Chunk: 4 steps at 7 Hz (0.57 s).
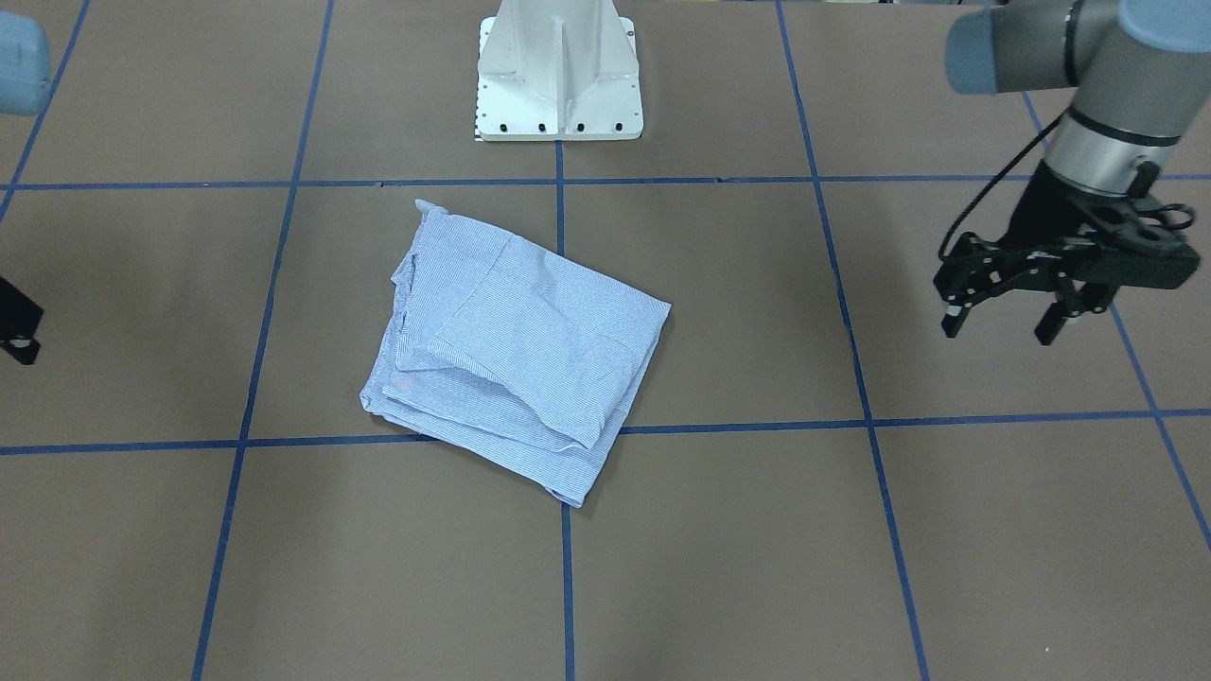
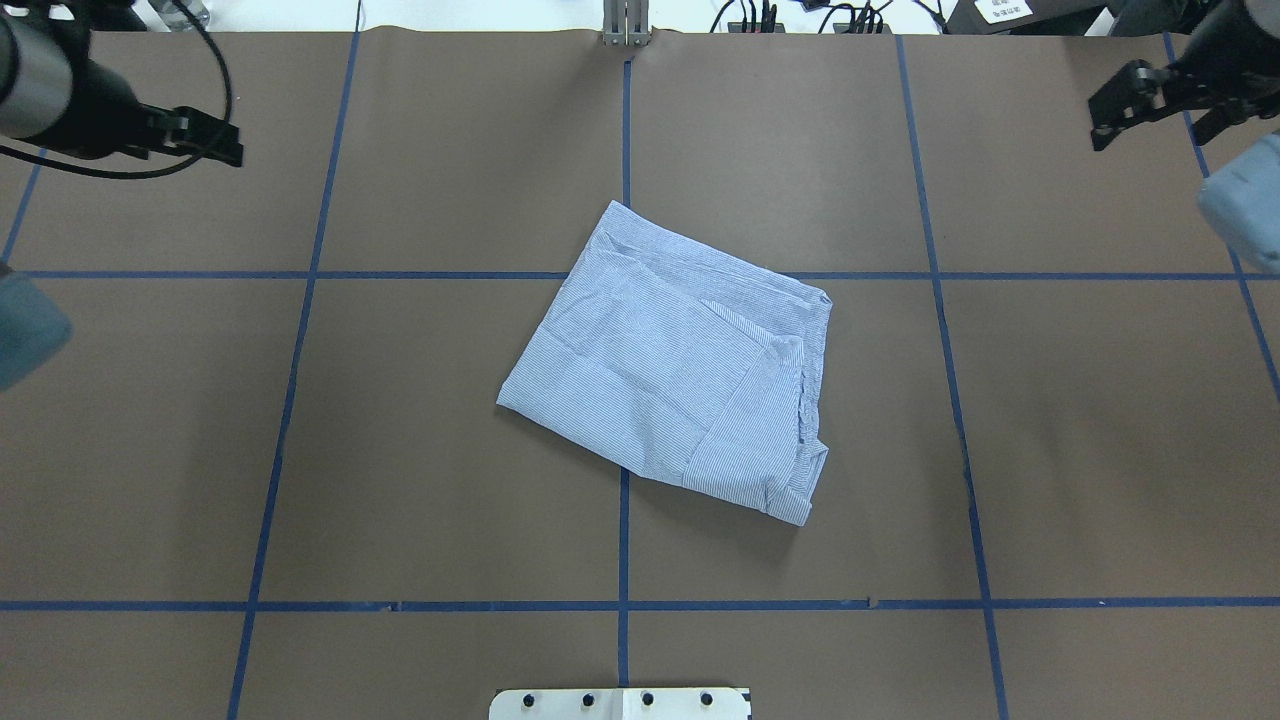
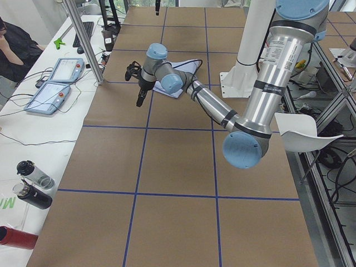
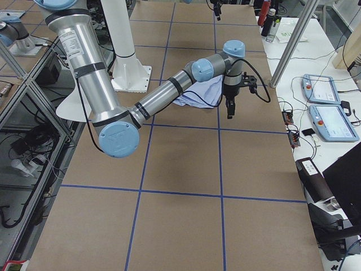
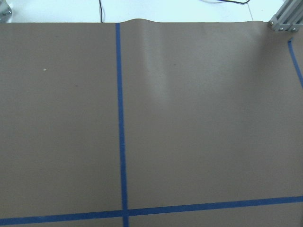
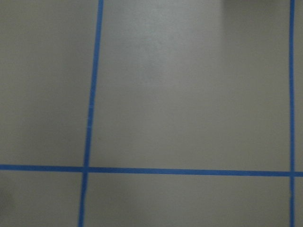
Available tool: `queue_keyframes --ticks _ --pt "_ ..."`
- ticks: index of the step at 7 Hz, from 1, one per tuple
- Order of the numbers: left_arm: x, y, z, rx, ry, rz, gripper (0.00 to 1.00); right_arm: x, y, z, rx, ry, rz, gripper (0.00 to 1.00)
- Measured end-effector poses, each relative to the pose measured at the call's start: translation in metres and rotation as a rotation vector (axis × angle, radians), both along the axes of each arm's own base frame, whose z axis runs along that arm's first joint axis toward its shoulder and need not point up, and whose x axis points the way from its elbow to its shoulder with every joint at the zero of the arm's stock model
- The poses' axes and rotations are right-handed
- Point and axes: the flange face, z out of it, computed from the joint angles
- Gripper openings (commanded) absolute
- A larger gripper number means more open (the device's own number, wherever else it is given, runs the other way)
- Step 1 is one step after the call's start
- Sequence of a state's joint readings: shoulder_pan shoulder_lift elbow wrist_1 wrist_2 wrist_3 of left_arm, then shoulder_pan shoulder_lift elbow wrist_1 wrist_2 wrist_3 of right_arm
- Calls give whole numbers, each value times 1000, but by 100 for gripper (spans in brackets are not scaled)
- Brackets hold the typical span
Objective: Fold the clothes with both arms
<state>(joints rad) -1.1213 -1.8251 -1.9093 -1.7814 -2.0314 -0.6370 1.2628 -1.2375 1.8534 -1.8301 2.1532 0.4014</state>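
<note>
Reads as finished, or very nearly. Shows no fold in hand and nothing gripped.

Puts the left gripper [image 1: 1001, 326] out at ten o'clock of the table [image 2: 400, 450] in the overhead view, raised, fingers spread wide and empty, well apart from the cloth.

Finds the shirt [image 2: 680, 370] at the centre, lying across the middle tape line as a compact, four-sided stack, turned askew to the grid. Looks smooth on top, with finely striped layers laid flat. Looks rumpled along the three-to-five o'clock edge, with lower layers peeking out unevenly.

Places the right gripper [image 2: 1148, 130] at two o'clock, likewise raised and apparently spread, pinching nothing.

Leaves, at most, a squaring of that ragged edge.
</note>
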Motion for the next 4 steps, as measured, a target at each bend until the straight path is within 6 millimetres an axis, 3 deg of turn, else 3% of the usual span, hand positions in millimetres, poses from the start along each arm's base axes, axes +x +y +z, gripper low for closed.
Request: queue_keyframes --ticks 2,3,4 --pt "-120 4 76 96 -115 125 99 75 15 70 21 -19 -111 100" --pt "-168 19 116 112 -149 164 99 119 24 113 37 -50 -163 100" --pt "-202 40 150 103 -164 178 99 156 38 152 46 -79 -192 100"
